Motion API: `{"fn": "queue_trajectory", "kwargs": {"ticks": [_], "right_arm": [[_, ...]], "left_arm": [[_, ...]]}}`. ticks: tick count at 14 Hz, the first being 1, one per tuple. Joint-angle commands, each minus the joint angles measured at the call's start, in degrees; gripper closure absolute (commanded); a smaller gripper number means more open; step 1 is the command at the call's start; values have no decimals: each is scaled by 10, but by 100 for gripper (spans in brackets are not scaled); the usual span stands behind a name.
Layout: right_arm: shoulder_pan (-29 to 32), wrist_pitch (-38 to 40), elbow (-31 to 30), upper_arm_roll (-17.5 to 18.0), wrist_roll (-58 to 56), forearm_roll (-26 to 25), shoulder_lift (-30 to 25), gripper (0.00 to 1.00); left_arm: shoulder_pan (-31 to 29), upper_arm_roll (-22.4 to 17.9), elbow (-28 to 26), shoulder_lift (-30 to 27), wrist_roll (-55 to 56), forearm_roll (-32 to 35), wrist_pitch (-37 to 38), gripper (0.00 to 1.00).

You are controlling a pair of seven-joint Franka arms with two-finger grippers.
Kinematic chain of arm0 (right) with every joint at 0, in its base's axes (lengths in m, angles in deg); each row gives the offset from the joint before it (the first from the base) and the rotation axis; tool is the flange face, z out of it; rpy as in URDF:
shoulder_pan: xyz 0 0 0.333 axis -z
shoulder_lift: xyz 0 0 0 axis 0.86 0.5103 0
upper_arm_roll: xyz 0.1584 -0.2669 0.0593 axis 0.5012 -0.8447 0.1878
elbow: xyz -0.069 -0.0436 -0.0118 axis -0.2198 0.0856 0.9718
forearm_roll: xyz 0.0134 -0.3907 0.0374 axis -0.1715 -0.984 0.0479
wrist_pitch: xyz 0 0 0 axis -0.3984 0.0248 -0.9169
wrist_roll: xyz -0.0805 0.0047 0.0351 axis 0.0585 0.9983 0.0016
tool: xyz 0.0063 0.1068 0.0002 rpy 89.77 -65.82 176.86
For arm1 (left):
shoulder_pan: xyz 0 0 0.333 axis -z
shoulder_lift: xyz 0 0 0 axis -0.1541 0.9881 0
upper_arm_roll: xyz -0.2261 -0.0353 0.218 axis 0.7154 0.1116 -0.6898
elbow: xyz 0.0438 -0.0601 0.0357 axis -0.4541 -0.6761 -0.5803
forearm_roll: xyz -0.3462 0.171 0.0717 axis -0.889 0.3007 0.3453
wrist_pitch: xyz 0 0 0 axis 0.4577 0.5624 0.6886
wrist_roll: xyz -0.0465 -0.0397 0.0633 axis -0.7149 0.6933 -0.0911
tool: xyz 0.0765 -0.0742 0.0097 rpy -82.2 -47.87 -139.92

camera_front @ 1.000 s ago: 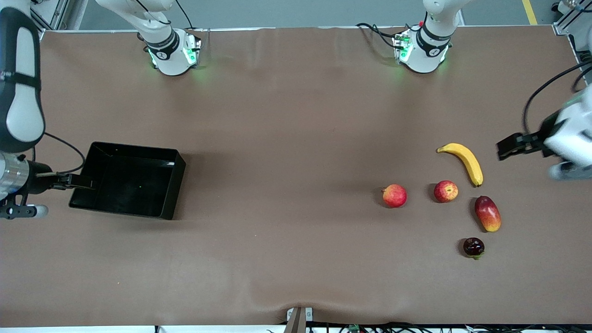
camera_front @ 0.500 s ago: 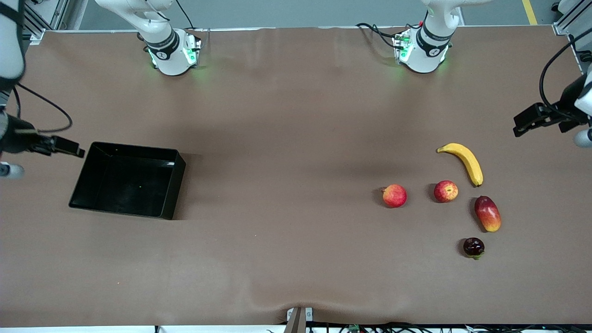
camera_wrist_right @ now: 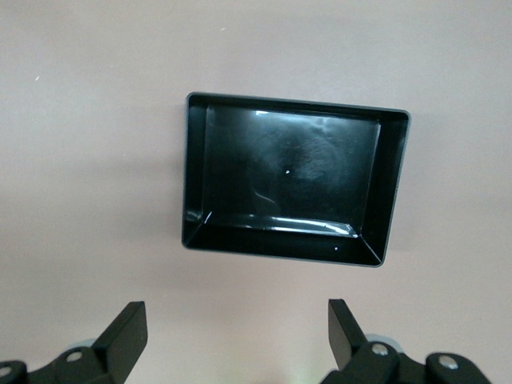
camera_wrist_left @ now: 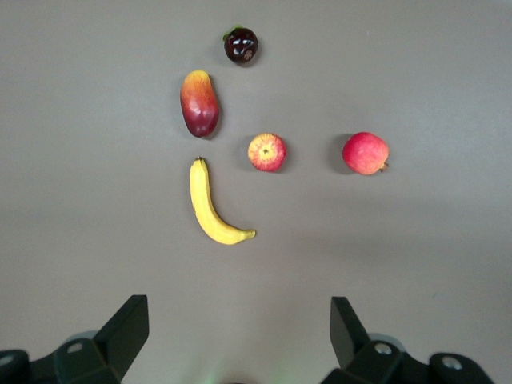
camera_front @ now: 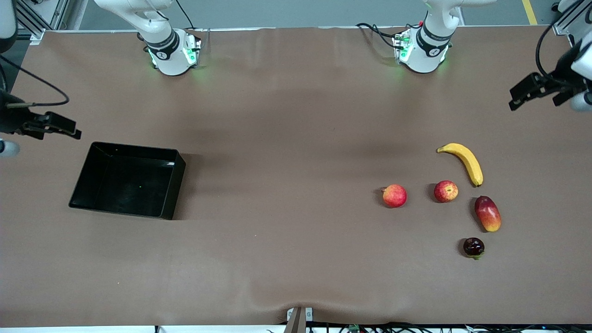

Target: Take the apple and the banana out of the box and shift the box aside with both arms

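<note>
Both pincers rose; fruits untouched.

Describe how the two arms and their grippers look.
Both arms are glossy white with black bands at the joints, and green lights glow at their bases. Black cables loop to each wrist. The left gripper and right gripper are black, with blocky, angular fingers; the wrist views show pale round fittings beside the fingers.
</note>
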Motion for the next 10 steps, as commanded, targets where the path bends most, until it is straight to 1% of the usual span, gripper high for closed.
{"fn": "queue_trajectory", "kwargs": {"ticks": [1,3,5,7,10], "right_arm": [[-6,19,-1,-3,-16,-17,-17,0],[-3,14,-1,-4,-45,-33,-17,0],[-4,13,-1,-4,-44,-35,-16,0],[-6,14,-1,-4,-42,-35,-17,0],[-2,16,-1,-4,-40,-35,-17,0]], "left_arm": [[13,0,-36,-36,14,-7,-14,0],[12,0,-11,-17,8,-1,-11,0],[14,3,-3,-14,9,0,-11,0],[16,3,8,-11,14,-4,6,0],[13,2,8,-10,27,-15,9,0]]}}
